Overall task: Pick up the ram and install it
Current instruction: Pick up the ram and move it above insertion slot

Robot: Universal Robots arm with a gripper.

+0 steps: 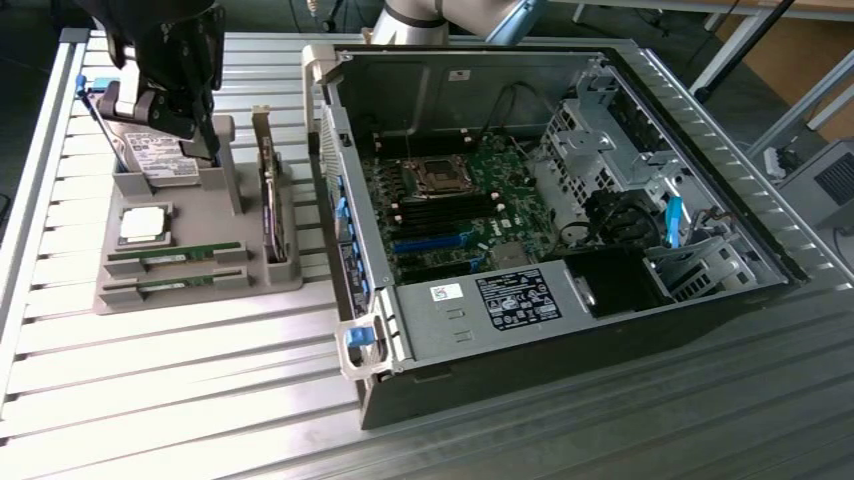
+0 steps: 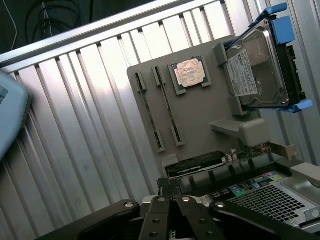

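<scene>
the jaws of the dark gripper (image 2: pixel 171 187) sit drawn close together with nothing between them. it hangs above the side of the grey plastic holder tray (image 1: pixel 127 300), nearest the upright card. the ram, a long thin green circuit-board stick (image 1: pixel 174 252), stands on edge in a tray slot with its twin stick (image 1: pixel 171 285) just beside it, likely so that the top edge offers a pinch. the open black computer case (image 1: pixel 694 120) lies on its side, and its green motherboard (image 1: pixel 454 215) faces up, probably for reach from above.
</scene>
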